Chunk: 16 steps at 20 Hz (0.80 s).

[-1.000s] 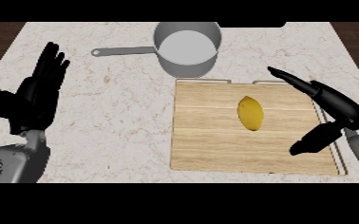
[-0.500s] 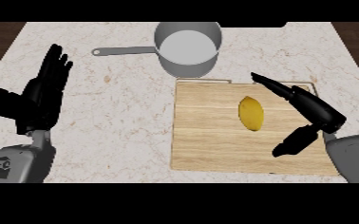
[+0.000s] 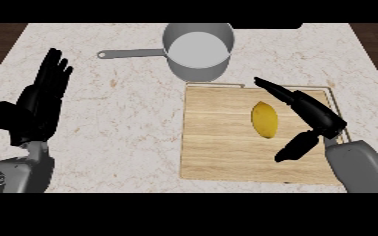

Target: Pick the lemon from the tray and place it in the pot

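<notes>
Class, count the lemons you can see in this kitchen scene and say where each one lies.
1. The lemon lies on the wooden tray, beside the open right hand. None shows in the pot.

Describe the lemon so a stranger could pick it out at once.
Find the wooden tray on the right of the marble counter, below the grey pot. The lemon lies on its right half, just left of the right hand. It is the only yellow thing, oval with pointed ends.

Pale speckled stone counter (image 3: 125, 105); dark, perhaps wooden, corners behind.
</notes>
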{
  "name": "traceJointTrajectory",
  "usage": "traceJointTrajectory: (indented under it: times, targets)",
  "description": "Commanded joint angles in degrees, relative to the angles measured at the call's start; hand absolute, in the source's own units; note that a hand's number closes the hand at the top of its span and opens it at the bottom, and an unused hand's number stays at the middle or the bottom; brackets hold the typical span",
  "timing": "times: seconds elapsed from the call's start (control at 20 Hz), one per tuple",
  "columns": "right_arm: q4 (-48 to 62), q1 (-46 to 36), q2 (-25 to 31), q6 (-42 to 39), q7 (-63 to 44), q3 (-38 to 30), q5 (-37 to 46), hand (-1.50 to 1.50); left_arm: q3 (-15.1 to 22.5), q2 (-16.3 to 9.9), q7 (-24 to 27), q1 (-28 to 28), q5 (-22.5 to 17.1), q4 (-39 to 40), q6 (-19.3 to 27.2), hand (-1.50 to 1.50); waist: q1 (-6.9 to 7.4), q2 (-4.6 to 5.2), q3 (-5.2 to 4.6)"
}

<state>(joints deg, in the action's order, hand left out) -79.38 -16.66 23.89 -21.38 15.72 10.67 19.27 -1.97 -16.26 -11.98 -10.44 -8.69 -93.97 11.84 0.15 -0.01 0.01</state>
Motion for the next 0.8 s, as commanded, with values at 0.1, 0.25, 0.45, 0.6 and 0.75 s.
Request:
traceJointTrajectory:
  times: [0.1, 0.25, 0.45, 0.6, 0.75]
  targets:
    - [4.42, -1.78, -3.37, -0.29, 0.61, -1.71, 5.03, -1.5, -1.43, 1.45, -0.49, -1.79, 1.19, 3.15, -2.03, 0.0, -0.07, 0.04, -0.01]
    - [10.85, -6.12, -7.45, 2.1, -0.48, -0.61, 7.47, -1.5, 0.02, 3.28, -0.37, -1.32, 3.34, -0.13, 0.59, 0.0, 0.26, 0.08, 0.0]
    - [12.7, -3.21, -5.43, 1.08, 7.76, -2.2, 9.89, -1.5, -2.35, 2.7, -1.22, -1.53, 3.1, -0.39, -1.55, 0.0, 0.02, 0.06, 0.0]
    - [11.01, -4.98, -5.55, 5.04, 10.53, 1.19, 14.4, 1.5, -1.88, 2.99, -2.31, -5.39, 3.3, 2.97, -0.85, 0.0, -0.08, 0.12, 0.01]
    - [14.32, -5.31, -6.26, 6.07, 14.52, -1.49, 15.16, 1.5, -4.33, 1.96, 1.1, -2.41, 1.97, 4.26, -4.59, 0.0, 0.02, 0.06, -0.01]
